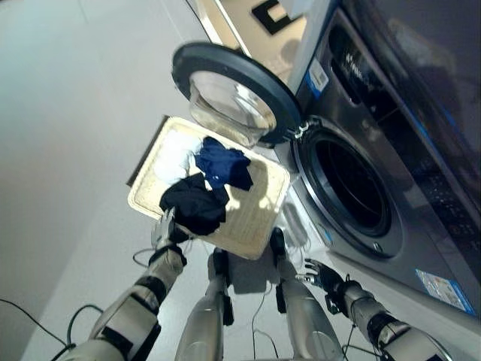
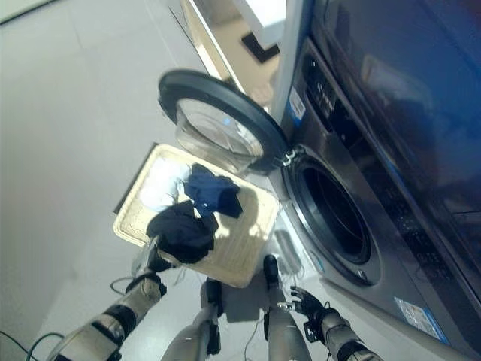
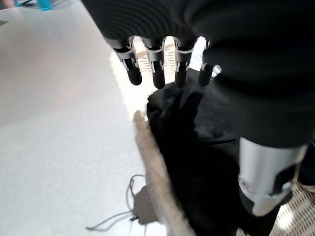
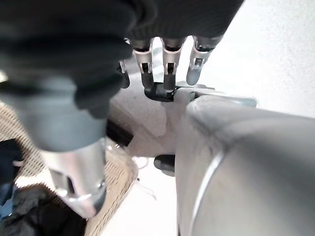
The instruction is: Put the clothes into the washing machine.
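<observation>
Left hand (image 1: 167, 230) by basket (image 1: 259, 226) rim, fingers straight over black garment (image 1: 194, 207); right hand (image 1: 325, 277) fingers relaxed, empty, below washer door (image 1: 233, 90).

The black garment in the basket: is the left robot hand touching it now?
Cannot tell. In the left wrist view the left robot hand has straight fingers just over the black garment, but neither contact nor a gap shows plainly.

Black garment (image 1: 195, 207) and navy one (image 1: 223, 164) (crumpled) in basket (image 1: 259, 226)
</observation>
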### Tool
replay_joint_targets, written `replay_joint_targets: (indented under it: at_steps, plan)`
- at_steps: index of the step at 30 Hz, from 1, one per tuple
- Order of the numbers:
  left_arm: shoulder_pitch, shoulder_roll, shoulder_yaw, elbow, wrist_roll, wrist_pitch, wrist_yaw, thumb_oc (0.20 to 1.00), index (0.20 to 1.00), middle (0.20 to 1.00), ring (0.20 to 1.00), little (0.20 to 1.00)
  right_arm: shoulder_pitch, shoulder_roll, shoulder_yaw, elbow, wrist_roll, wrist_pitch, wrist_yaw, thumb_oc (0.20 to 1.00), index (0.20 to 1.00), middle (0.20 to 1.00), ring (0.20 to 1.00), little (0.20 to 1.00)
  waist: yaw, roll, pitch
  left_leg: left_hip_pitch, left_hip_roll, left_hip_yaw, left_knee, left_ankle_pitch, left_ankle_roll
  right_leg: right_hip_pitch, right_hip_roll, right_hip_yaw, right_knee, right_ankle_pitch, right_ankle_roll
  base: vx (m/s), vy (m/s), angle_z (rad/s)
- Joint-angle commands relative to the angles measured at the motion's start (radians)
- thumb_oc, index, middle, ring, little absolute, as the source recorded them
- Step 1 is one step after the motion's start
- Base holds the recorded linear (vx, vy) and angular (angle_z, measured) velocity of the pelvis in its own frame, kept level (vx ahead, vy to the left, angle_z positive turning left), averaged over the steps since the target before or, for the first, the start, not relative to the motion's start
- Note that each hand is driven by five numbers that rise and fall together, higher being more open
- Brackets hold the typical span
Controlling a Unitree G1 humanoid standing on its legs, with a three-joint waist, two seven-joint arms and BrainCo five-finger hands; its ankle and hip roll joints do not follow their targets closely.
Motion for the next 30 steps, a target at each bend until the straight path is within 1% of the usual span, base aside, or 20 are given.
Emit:
replay_joint_targets:
  at_steps: [1, 2, 5, 8, 9, 12, 15, 16, 17, 18, 19, 20, 21, 22, 24, 25, 26, 27, 29, 30]
  plan:
    - [-0.037, 0.059, 0.006, 0.032, -0.041, 0.066, 0.025, 1.0, 1.0, 1.0, 1.0, 1.0, 0.013, -0.021, 0.062, -0.079, 0.066, -0.025, -0.011, 1.0, 1.0, 1.0, 1.0, 1.0, -0.018, -0.055, -0.007, -0.178, -0.078, -0.011, 0.165, 0.002, 0.061, -0.101, 0.028, 0.02, 0.077, 0.022, 0.008, -0.01, 0.02, -0.09]
    - [-0.074, 0.086, 0.003, 0.045, -0.056, 0.095, 0.036, 1.0, 1.0, 1.0, 1.0, 1.0, 0.018, -0.027, 0.083, -0.138, 0.095, -0.029, -0.016, 1.0, 1.0, 1.0, 1.0, 1.0, -0.037, -0.072, -0.007, -0.243, -0.075, -0.004, 0.194, 0.001, 0.059, -0.166, 0.037, 0.023, 0.096, 0.029, 0.005, -0.01, 0.014, -0.11]
    - [-0.101, 0.104, 0.0, 0.055, -0.054, 0.103, 0.06, 1.0, 1.0, 1.0, 1.0, 1.0, 0.026, -0.032, 0.098, -0.183, 0.114, -0.029, -0.017, 1.0, 1.0, 1.0, 1.0, 1.0, -0.049, -0.083, -0.007, -0.291, -0.072, -0.003, 0.226, -0.008, 0.058, -0.212, 0.042, 0.025, 0.11, 0.033, 0.004, 0.0, -0.002, -0.07]
    - [-0.142, 0.132, 0.004, 0.055, -0.07, 0.102, 0.121, 1.0, 1.0, 1.0, 1.0, 1.0, 0.033, -0.039, 0.117, -0.23, 0.142, -0.036, -0.022, 1.0, 1.0, 1.0, 1.0, 1.0, -0.06, -0.102, -0.007, -0.356, -0.072, -0.007, 0.265, -0.015, 0.054, -0.271, 0.042, 0.02, 0.121, 0.045, 0.002, 0.01, -0.019, -0.02]
    - [-0.16, 0.144, 0.011, 0.05, -0.082, 0.093, 0.154, 1.0, 1.0, 1.0, 1.0, 1.0, 0.033, -0.043, 0.125, -0.247, 0.153, -0.04, -0.027, 1.0, 1.0, 1.0, 1.0, 1.0, -0.063, -0.108, -0.007, -0.383, -0.07, -0.012, 0.281, -0.018, 0.053, -0.297, 0.041, 0.016, 0.129, 0.047, 0.001, 0.02, -0.056, 0.03]
    - [-0.193, 0.168, 0.064, 0.007, -0.159, 0.021, 0.265, 1.0, 1.0, 1.0, 1.0, 1.0, 0.047, -0.045, 0.144, -0.298, 0.195, -0.05, -0.047, 1.0, 1.0, 1.0, 1.0, 1.0, -0.063, -0.122, -0.007, -0.442, -0.065, -0.029, 0.317, -0.031, 0.053, -0.354, 0.043, 0.006, 0.142, 0.047, -0.001, 0.03, -0.091, 0.03]
    - [-0.215, 0.181, 0.103, -0.02, -0.172, -0.005, 0.298, 1.0, 1.0, 1.0, 1.0, 1.0, 0.065, -0.041, 0.152, -0.328, 0.22, -0.072, -0.059, 1.0, 1.0, 1.0, 1.0, 1.0, -0.061, -0.134, -0.007, -0.489, -0.063, -0.047, 0.338, -0.042, 0.052, -0.397, 0.043, -0.006, 0.147, 0.048, -0.002, 0.02, -0.105, 0.01]
    - [-0.223, 0.188, 0.103, -0.022, -0.156, 0.021, 0.279, 1.0, 1.0, 1.0, 1.0, 1.0, 0.07, -0.042, 0.152, -0.342, 0.226, -0.07, -0.065, 1.0, 1.0, 1.0, 1.0, 1.0, -0.061, -0.137, -0.007, -0.5, -0.064, -0.052, 0.344, -0.044, 0.051, -0.407, 0.045, -0.01, 0.15, 0.049, -0.002, 0.02, -0.095, 0.05]
    - [-0.224, 0.19, 0.1, -0.022, -0.155, 0.03, 0.276, 1.0, 1.0, 1.0, 1.0, 1.0, 0.071, -0.043, 0.151, -0.348, 0.229, -0.068, -0.067, 1.0, 1.0, 1.0, 1.0, 1.0, -0.061, -0.138, -0.007, -0.507, -0.064, -0.054, 0.347, -0.044, 0.051, -0.413, 0.045, -0.011, 0.152, 0.049, -0.002, 0.01, -0.055, 0.07]
    - [-0.234, 0.195, 0.09, -0.014, -0.135, 0.078, 0.246, 1.0, 1.0, 1.0, 1.0, 1.0, 0.071, -0.045, 0.149, -0.358, 0.233, -0.072, -0.07, 1.0, 1.0, 1.0, 1.0, 1.0, -0.063, -0.142, -0.007, -0.524, -0.064, -0.061, 0.353, -0.046, 0.051, -0.431, 0.046, -0.013, 0.155, 0.051, -0.001, 0.01, -0.037, 0.05]
    - [-0.241, 0.199, 0.084, -0.007, -0.129, 0.091, 0.235, 1.0, 1.0, 1.0, 1.0, 1.0, 0.068, -0.045, 0.15, -0.363, 0.235, -0.072, -0.073, 1.0, 1.0, 1.0, 1.0, 1.0, -0.064, -0.144, -0.007, -0.531, -0.064, -0.062, 0.353, -0.046, 0.052, -0.438, 0.047, -0.014, 0.155, 0.052, -0.001, 0.0, -0.052, 0.04]
    - [-0.263, 0.208, 0.059, 0.017, -0.084, 0.182, 0.161, 1.0, 1.0, 1.0, 1.0, 1.0, 0.059, -0.047, 0.15, -0.369, 0.247, -0.078, -0.079, 1.0, 1.0, 1.0, 1.0, 1.0, -0.068, -0.147, -0.007, -0.55, -0.064, -0.068, 0.359, -0.047, 0.052, -0.458, 0.048, -0.015, 0.156, 0.055, -0.001, -0.01, -0.031, 0.01]
    - [-0.267, 0.21, 0.05, 0.024, -0.078, 0.191, 0.151, 1.0, 1.0, 1.0, 1.0, 1.0, 0.057, -0.049, 0.149, -0.37, 0.25, -0.078, -0.079, 1.0, 1.0, 1.0, 1.0, 1.0, -0.069, -0.148, -0.007, -0.554, -0.064, -0.068, 0.359, -0.046, 0.051, -0.461, 0.048, -0.015, 0.157, 0.056, -0.001, 0.0, 0.0, 0.0]
    - [-0.288, 0.219, 0.002, 0.062, -0.041, 0.259, 0.065, 1.0, 1.0, 1.0, 1.0, 1.0, 0.044, -0.056, 0.145, -0.379, 0.262, -0.072, -0.082, 1.0, 1.0, 1.0, 1.0, 1.0, -0.076, -0.151, -0.007, -0.568, -0.065, -0.071, 0.364, -0.045, 0.05, -0.477, 0.047, -0.016, 0.157, 0.062, 0.001, 0.0, 0.0, 0.0]
    - [-0.304, 0.223, -0.04, 0.089, -0.008, 0.312, 0.018, 1.0, 1.0, 1.0, 1.0, 1.0, 0.029, -0.063, 0.146, -0.388, 0.272, -0.066, -0.084, 1.0, 1.0, 1.0, 1.0, 1.0, -0.083, -0.152, -0.007, -0.581, -0.067, -0.073, 0.368, -0.045, 0.05, -0.491, 0.047, -0.015, 0.158, 0.066, 0.0, 0.0, 0.011, -0.02]
    - [-0.323, 0.229, -0.081, 0.112, -0.013, 0.329, -0.017, 0.884, 0.884, 0.884, 0.884, 0.884, 0.016, -0.072, 0.15, -0.394, 0.288, -0.068, -0.083, 1.0, 1.0, 1.0, 1.0, 1.0, -0.093, -0.152, -0.007, -0.592, -0.068, -0.073, 0.376, -0.048, 0.048, -0.505, 0.046, -0.013, 0.161, 0.069, 0.0, 0.0, 0.023, -0.06]
    - [-0.329, 0.232, -0.09, 0.117, -0.011, 0.332, -0.029, 0.683, 0.683, 0.683, 0.683, 0.683, 0.015, -0.073, 0.15, -0.396, 0.288, -0.069, -0.082, 1.0, 1.0, 1.0, 1.0, 1.0, -0.095, -0.152, -0.007, -0.593, -0.068, -0.072, 0.376, -0.048, 0.049, -0.507, 0.046, -0.012, 0.161, 0.069, 0.0, -0.01, 0.035, -0.09]
    - [-0.349, 0.238, -0.138, 0.119, 0.008, 0.341, -0.073, 0.2, 0.2, 0.2, 0.2, 0.2, 0.009, -0.086, 0.15, -0.413, 0.305, -0.075, -0.076, 1.0, 1.0, 1.0, 1.0, 1.0, -0.105, -0.151, -0.007, -0.603, -0.069, -0.07, 0.378, -0.047, 0.049, -0.52, 0.046, -0.01, 0.163, 0.073, -0.001, -0.01, 0.027, -0.09]
    - [-0.358, 0.241, -0.154, 0.114, 0.0, 0.334, -0.076, 0.2, 0.2, 0.2, 0.2, 0.2, 0.008, -0.092, 0.15, -0.431, 0.312, -0.077, -0.072, 1.0, 1.0, 1.0, 1.0, 1.0, -0.11, -0.149, -0.007, -0.606, -0.069, -0.069, 0.374, -0.045, 0.048, -0.526, 0.047, -0.008, 0.163, 0.073, -0.002, -0.01, 0.023, -0.06]
    - [-0.366, 0.244, -0.167, 0.107, -0.023, 0.315, -0.077, 0.2, 0.2, 0.2, 0.2, 0.2, 0.01, -0.099, 0.151, -0.453, 0.312, -0.087, -0.07, 1.0, 1.0, 1.0, 1.0, 1.0, -0.114, -0.147, -0.007, -0.608, -0.069, -0.067, 0.369, -0.042, 0.047, -0.531, 0.048, -0.006, 0.163, 0.073, -0.003, -0.01, 0.018, -0.04]
